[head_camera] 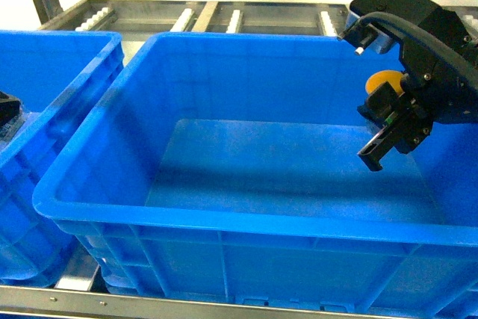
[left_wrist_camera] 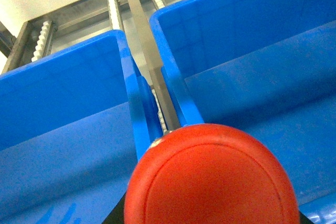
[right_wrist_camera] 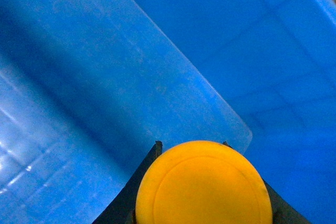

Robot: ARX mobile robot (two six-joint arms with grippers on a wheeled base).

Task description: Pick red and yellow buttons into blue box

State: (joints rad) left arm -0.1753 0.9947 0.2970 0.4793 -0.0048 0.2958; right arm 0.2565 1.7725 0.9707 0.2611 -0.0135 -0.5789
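Closest to me, in my right wrist view, the yellow button point(right_wrist_camera: 203, 182) fills the bottom of the picture. Its round cap faces the camera and dark end effector parts flank it on both sides, so I judge my right end effector point(head_camera: 394, 137) is closed on it. Beyond the cap lies only the pale floor and sloped inner wall of the blue box point(head_camera: 224, 218). In the head view, this end effector hangs inside the box near its right wall, below the rim and above the floor, with an orange patch of the cap showing behind its black body. So the box floor lies straight below the yellow button, with nothing between; to my mind a release here would drop it in.

In my left wrist view, the red button point(left_wrist_camera: 210, 179) fills the lower frame in the same way. I take it my left end effector has hold of it, though its fingers are not visible there. Past the red cap, two blue rims run side by side with a metal rail point(left_wrist_camera: 147, 51) between them; the blue box is the one to the right, so the red button must still travel rightward over that rim. My right arm is the nearer one to finishing. Farther back stand grey roller racks point(head_camera: 224, 16)
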